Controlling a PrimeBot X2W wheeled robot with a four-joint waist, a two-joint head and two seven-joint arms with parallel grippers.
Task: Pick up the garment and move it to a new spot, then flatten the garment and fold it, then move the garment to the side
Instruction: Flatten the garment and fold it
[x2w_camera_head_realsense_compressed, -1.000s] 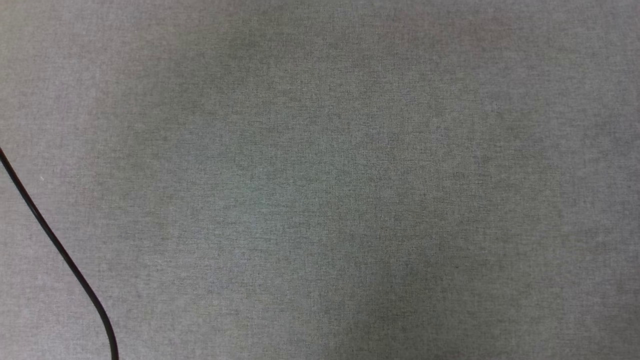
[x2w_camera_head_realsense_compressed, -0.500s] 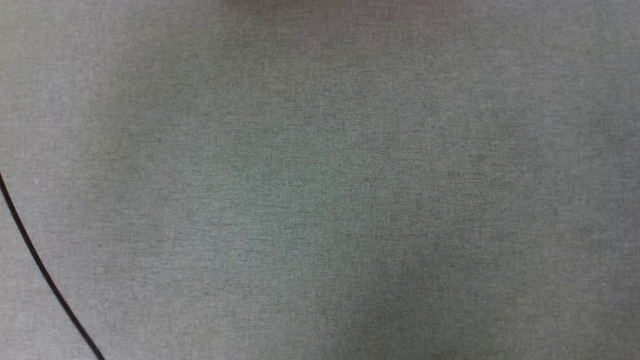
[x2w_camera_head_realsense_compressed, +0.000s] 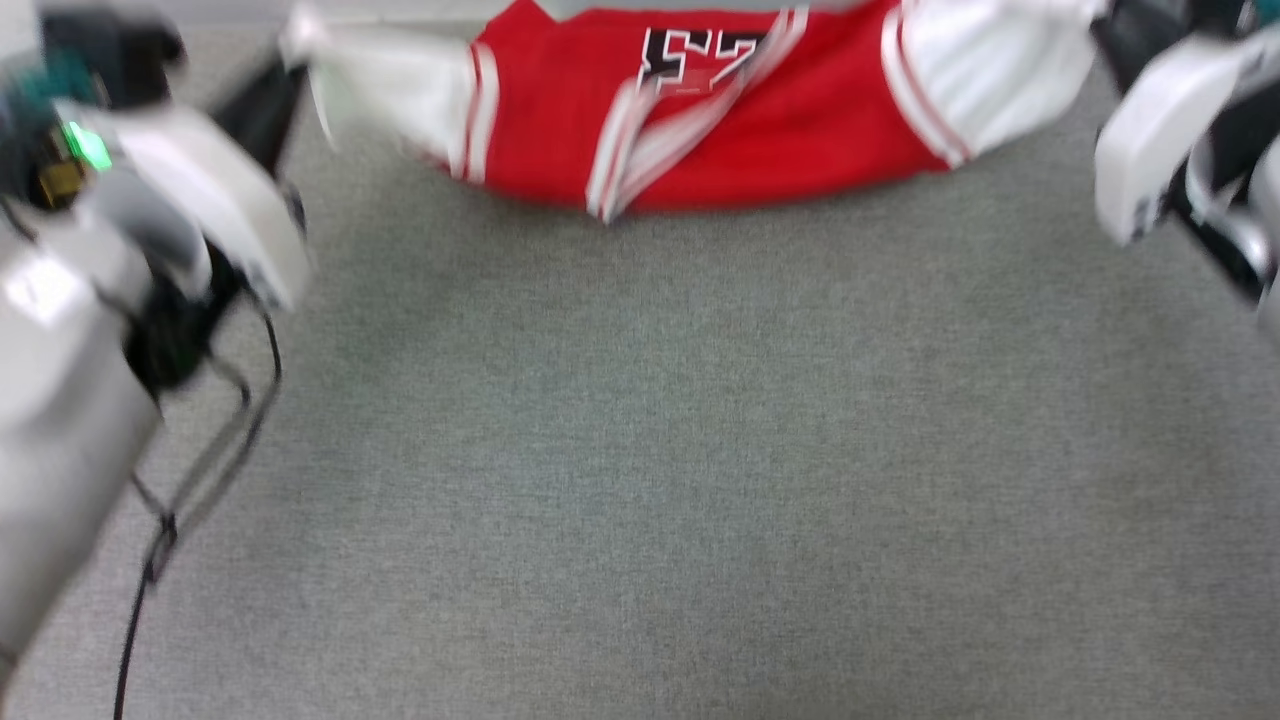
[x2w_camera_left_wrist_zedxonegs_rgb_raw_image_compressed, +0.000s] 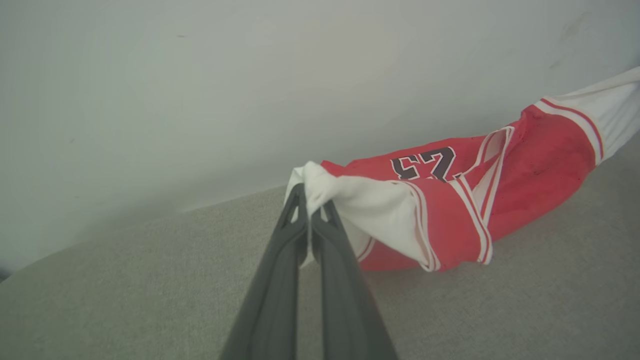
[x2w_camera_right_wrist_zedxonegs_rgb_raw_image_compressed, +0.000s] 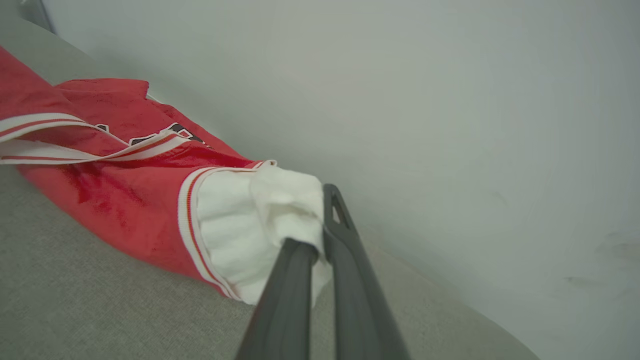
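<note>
The garment (x2w_camera_head_realsense_compressed: 720, 130) is a red shirt with white sleeves and striped trim. It hangs stretched across the top of the head view, its lower part sagging onto the grey surface. My left gripper (x2w_camera_head_realsense_compressed: 290, 60) is shut on the end of one white sleeve (x2w_camera_left_wrist_zedxonegs_rgb_raw_image_compressed: 350, 200); the left wrist view shows both fingers (x2w_camera_left_wrist_zedxonegs_rgb_raw_image_compressed: 295, 235) pinched together on the cloth. My right gripper (x2w_camera_head_realsense_compressed: 1115, 35) is shut on the other white sleeve (x2w_camera_right_wrist_zedxonegs_rgb_raw_image_compressed: 240, 230), and cloth covers one fingertip. Part of the black number (x2w_camera_left_wrist_zedxonegs_rgb_raw_image_compressed: 425, 162) shows on the red body.
The grey fabric surface (x2w_camera_head_realsense_compressed: 640, 450) spreads below the garment. A black cable (x2w_camera_head_realsense_compressed: 150, 560) trails down at the lower left beside my pale left arm (x2w_camera_head_realsense_compressed: 60, 400). A pale wall (x2w_camera_left_wrist_zedxonegs_rgb_raw_image_compressed: 250, 75) stands just behind the garment.
The head camera has swung: the earlier frames held bare grey fabric and a cable, and now the garment and both arms are in view, blurred.
</note>
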